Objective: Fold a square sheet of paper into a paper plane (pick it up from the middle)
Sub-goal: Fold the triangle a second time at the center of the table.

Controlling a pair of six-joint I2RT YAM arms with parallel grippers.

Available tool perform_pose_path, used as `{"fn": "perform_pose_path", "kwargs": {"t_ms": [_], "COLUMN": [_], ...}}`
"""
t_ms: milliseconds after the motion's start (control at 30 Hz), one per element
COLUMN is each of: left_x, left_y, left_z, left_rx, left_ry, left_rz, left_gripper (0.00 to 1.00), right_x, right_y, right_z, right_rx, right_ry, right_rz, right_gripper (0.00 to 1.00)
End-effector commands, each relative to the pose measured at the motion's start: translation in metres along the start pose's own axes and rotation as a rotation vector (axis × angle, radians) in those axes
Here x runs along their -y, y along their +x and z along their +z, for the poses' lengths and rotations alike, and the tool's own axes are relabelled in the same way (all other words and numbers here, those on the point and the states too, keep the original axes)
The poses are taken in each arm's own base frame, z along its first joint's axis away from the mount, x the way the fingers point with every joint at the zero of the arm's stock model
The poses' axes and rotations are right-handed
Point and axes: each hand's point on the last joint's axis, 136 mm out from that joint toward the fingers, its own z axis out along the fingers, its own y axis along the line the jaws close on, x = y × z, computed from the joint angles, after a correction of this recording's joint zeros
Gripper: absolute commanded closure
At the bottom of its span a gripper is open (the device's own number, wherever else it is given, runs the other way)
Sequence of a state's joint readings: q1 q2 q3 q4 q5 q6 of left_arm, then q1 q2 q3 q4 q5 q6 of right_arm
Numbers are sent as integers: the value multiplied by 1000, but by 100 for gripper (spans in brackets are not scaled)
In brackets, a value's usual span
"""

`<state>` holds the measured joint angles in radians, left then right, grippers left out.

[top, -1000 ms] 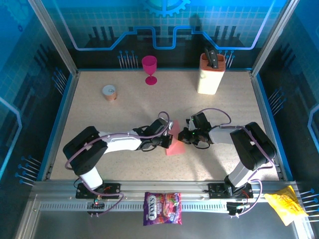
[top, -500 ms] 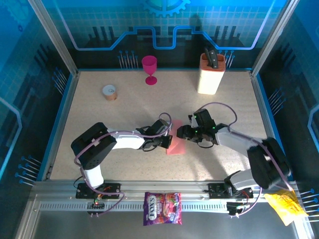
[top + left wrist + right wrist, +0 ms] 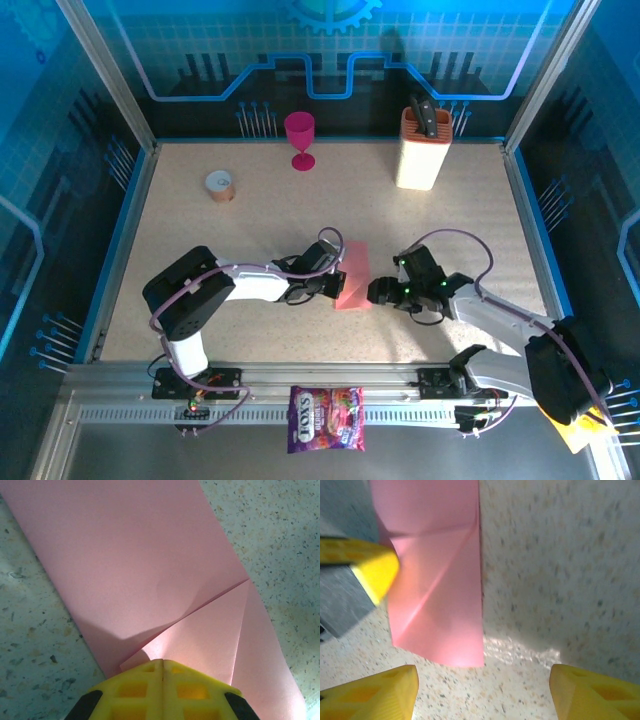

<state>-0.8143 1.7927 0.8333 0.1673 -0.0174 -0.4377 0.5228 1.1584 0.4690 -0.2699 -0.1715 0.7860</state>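
Backing off is the change: the right gripper (image 3: 378, 293), which was at the right edge of the square sheet of paper (image 3: 353, 275) a second ago, has drawn away to the right and toward the near edge, its arm swung outward, while the left gripper (image 3: 335, 285) and the sheet lie where they were. From above, the sheet is a narrow pink strip near the middle of the table (image 3: 250, 220). Its long axis runs from far to near with a slight tilt. The left gripper touches its left edge and the right gripper sits just beside its near right corner, not touching. On the left wrist camera, the left gripper (image 3: 162, 680) has its yellow fingers pressed together with no gap, their tips at the edge of the sheet (image 3: 130, 555). There a triangular flap is folded over the top layer and lifts slightly. Whether a layer is nipped between the tips or merely pressed down cannot be told. On the right wrist camera, the right gripper (image 3: 482, 692) stands wide with nothing between its fingers. The sheet (image 3: 440, 555) lies ahead and to the left of it, its straight right edge pointing away, and one left-gripper finger (image 3: 372, 570) rests on its left side. The left arm is the nearer. My reading is that any next crease by the right arm must come in from the sheet's free right edge.
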Motion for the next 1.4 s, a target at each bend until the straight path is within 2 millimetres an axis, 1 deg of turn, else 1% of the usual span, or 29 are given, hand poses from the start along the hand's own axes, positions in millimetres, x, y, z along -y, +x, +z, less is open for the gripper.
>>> {"fn": "perform_pose_path", "kwargs": {"t_ms": [0,133,233,333,500,600,733,867,967,1067,1233,1367], "left_x": [-14,-13,-14,-15,-16,-17,-16,-17,-17,-17,-18,-18], "left_y": [23,27,26,28,31,31,32,34,35,36,37,38], "left_z": [2,4,5,6,8,8,7,8,9,9,9,10], "left_rx": [-67,-76,-75,-78,-86,-87,-87,-90,-93,-95,-94,-97], "left_ry": [-29,-25,-25,-24,-26,-26,-23,-23,-21,-21,-18,-17], "left_rz": [0,6,4,3,1,0,-1,-4,-5,-6,-9,-11], "left_gripper": [100,100,100,100,100,100,100,100,100,100,100,100], "right_x": [-8,-10,-14,-19,-30,-40,-51,-56,-56,-54,-51,-50], "right_y": [5,8,6,4,-4,-12,-17,-19,-18,-17,-17,-21], "right_z": [6,14,21,27,35,37,38,38,37,35,30,24], "right_rx": [-4,-17,-19,-26,-23,-21,-25,-25,-25,-16,5,30], "right_ry": [-41,-36,-41,-47,-69,-87,-99,-101,-96,-91,-90,-79], "right_rz": [39,37,33,28,17,6,-11,-23,-21,-16,-2,2], "right_gripper": [32,40,49,55,65,69,69,65,59,55,54,54]}}
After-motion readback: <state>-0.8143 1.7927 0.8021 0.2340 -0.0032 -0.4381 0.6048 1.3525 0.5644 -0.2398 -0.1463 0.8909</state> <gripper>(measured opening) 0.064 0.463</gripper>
